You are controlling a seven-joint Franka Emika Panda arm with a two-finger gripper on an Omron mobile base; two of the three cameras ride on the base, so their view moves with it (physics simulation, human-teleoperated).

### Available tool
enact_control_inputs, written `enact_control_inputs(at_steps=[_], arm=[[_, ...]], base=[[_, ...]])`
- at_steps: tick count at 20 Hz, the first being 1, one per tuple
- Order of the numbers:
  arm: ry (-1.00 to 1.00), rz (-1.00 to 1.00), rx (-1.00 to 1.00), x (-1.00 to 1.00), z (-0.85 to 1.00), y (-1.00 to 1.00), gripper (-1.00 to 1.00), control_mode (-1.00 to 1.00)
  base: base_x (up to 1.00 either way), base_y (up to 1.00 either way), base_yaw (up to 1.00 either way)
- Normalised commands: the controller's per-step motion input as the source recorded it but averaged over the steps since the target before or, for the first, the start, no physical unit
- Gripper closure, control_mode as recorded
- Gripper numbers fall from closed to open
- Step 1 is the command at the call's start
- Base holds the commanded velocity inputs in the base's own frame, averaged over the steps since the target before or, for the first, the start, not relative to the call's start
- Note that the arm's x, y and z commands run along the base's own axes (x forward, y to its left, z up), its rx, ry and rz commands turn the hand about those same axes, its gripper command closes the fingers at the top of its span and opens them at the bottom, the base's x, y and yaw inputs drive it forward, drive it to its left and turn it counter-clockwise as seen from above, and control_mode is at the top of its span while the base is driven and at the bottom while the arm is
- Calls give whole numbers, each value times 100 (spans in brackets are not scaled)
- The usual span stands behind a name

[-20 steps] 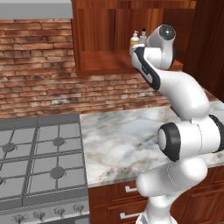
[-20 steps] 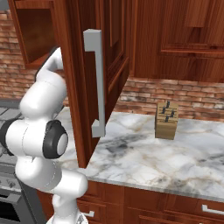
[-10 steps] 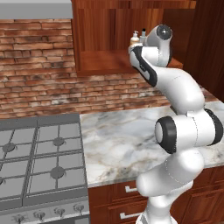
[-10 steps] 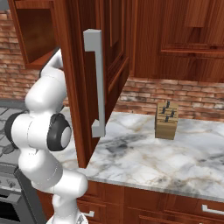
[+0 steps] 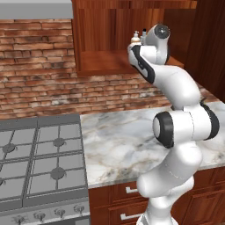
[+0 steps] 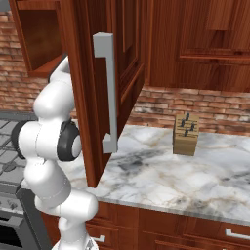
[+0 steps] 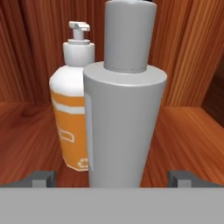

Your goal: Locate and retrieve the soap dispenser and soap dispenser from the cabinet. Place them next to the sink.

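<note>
hand view: the pale grey soap dispenser (image 7: pixel 124 109) stands upright on the cabinet shelf (image 7: pixel 188 135), centred between my two dark fingertips (image 7: pixel 41 178), which rise on either side of its base and are not touching it. my gripper (image 7: pixel 111 181) is spread wide and grasps nothing; the bottle sits in the gap so that a simple closing of the jaws would, i judge, catch its body. the orange soap dispenser (image 7: pixel 72 109) with the white pump head stands just beside and partly behind the grey one, to its left in this view; whether the two bottles touch i cannot tell. that closeness is the likely hazard: a fingertip on that side could nudge the orange bottle as the jaws close.

left base view: my arm reaches up and into the open reddish-brown cabinet (image 5: pixel 101 44) above the marble surface (image 5: pixel 127 140), with the two pump tops visible just beside my hand. the wrist is held level, which suits a side grasp on an upright bottle. a grey stove (image 5: pixel 39 162) lies to the left below the brick wall (image 5: pixel 39 74).

right base view: an open cabinet door with a silver handle (image 6: pixel 108 93) hides my hand; a knife block (image 6: pixel 186 135) stands further along the surface. both bottles are yet to be retrieved.
</note>
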Motion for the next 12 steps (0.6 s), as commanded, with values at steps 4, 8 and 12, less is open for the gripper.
enact_control_inputs(at_steps=[4,8,12], arm=[[-1,0,0,17,-2,0,-100,-100],[-2,0,0,18,-3,-3,-100,-100],[-1,0,0,9,-2,-1,100,-100]], base=[[0,0,0],[0,0,0],[0,0,0]])
